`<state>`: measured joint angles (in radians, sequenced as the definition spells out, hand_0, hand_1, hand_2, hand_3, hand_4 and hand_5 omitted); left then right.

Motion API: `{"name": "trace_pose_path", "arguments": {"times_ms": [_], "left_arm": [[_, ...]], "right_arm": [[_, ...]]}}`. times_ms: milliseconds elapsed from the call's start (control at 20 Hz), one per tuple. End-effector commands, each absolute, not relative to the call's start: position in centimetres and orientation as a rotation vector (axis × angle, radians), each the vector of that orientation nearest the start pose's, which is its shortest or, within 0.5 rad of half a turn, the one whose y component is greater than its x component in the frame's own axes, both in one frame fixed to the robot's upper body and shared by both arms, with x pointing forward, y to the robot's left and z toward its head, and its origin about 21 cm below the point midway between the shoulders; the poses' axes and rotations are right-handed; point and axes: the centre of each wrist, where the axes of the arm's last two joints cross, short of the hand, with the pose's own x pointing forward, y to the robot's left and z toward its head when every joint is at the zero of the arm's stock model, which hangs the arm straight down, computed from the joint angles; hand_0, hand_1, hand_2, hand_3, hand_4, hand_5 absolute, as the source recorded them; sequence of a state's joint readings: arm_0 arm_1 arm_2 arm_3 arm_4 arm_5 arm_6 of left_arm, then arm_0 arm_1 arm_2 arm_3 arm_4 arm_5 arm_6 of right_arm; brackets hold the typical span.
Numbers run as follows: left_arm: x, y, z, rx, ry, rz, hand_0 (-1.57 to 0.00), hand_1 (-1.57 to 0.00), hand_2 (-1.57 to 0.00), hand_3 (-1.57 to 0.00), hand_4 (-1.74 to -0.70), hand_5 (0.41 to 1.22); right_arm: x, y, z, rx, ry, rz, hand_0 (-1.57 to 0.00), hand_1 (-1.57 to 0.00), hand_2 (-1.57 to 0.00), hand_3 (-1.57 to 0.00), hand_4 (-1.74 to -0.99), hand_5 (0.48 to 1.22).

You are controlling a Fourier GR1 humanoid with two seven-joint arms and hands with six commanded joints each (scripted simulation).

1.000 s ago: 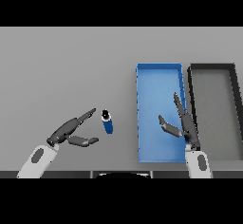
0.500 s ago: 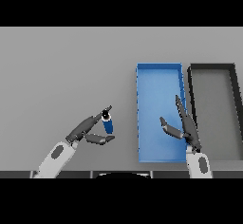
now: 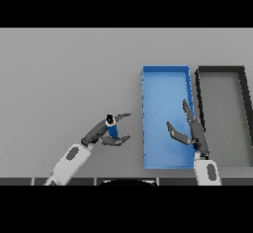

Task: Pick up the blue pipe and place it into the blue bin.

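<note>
The blue pipe point(image 3: 112, 127) stands upright on the grey table, short, with a dark top end. My left hand point(image 3: 99, 133) has reached it: the fingers pass behind it, the thumb lies just below it, still fairly straight and not clearly closed round it. The blue bin point(image 3: 165, 74) lies to the right of the pipe, long and rectangular, with nothing inside. My right hand point(image 3: 193, 131) hovers open over the bin's lower right part, fingers straight and pointing away from me.
A dark grey bin point(image 3: 222, 71) sits right beside the blue bin on its right side. The grey table point(image 3: 64, 69) stretches to the left and far side.
My left hand has moved right and forward until its fingers and thumb bracket the pipe. The pipe and the right hand have hardly moved.
</note>
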<state>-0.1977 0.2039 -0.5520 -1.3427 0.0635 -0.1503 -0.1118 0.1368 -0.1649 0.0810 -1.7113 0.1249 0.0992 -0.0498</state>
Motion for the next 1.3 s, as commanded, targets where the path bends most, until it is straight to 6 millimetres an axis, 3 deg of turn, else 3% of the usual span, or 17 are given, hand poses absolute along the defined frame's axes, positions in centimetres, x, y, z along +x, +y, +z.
{"name": "trace_pose_path", "arguments": {"times_ms": [0, 100, 200, 400, 550, 750, 1050, 1250], "left_arm": [[25.9, 14.7, -2.8, -0.431, -1.450, -0.719, -0.09, -0.25, -0.39, -0.47, -1.31, 0.730], [25.8, 13.9, -3.0, -0.464, -1.456, -0.676, -0.59, -0.71, -0.82, -0.84, -1.45, 0.906], [25.6, 13.9, -3.1, -0.491, -1.458, -0.673, -0.94, -1.02, -1.09, -1.10, -1.55, 1.020], [24.7, 13.3, -3.0, -0.492, -1.494, -0.697, -1.31, -1.35, -1.37, -1.35, -1.66, 1.139], [24.9, 12.3, -2.3, -0.496, -1.531, -0.686, -1.44, -1.46, -1.47, -1.42, -1.69, 1.179], [25.3, 11.0, 0.8, -0.577, -1.664, -0.669, -1.52, -1.52, -1.53, -1.45, -1.71, 1.204], [25.4, 9.9, 4.5, -0.650, -1.702, -0.710, -1.56, -1.56, -1.56, -1.45, -1.72, 1.216], [25.1, 9.2, 4.9, -0.637, -1.656, -0.746, -1.57, -1.57, -1.57, -1.44, -1.73, 1.219]], "right_arm": [[21.5, -25.3, 1.0, -0.090, -1.597, 0.334, 0.00, 0.00, 0.00, 0.00, -1.319, 0.663], [21.7, -25.5, 1.1, -0.097, -1.607, 0.340, 0.00, 0.00, 0.00, 0.00, -1.319, 0.666], [21.5, -25.9, 0.9, -0.102, -1.598, 0.338, 0.00, 0.00, 0.00, 0.00, -1.309, 0.664], [21.7, -25.9, 1.0, -0.107, -1.597, 0.355, 0.00, 0.00, 0.00, 0.00, -1.294, 0.666], [21.9, -25.3, 0.9, -0.112, -1.602, 0.358, 0.00, 0.00, 0.00, 0.00, -1.281, 0.662], [22.1, -25.6, 0.8, -0.119, -1.592, 0.365, 0.00, 0.00, 0.00, 0.00, -1.280, 0.663], [22.0, -26.0, 0.9, -0.144, -1.604, 0.390, 0.00, 0.00, 0.00, 0.00, -1.272, 0.684], [21.8, -26.2, 0.5, -0.133, -1.609, 0.387, 0.00, 0.00, 0.00, 0.00, -1.273, 0.688]]}}
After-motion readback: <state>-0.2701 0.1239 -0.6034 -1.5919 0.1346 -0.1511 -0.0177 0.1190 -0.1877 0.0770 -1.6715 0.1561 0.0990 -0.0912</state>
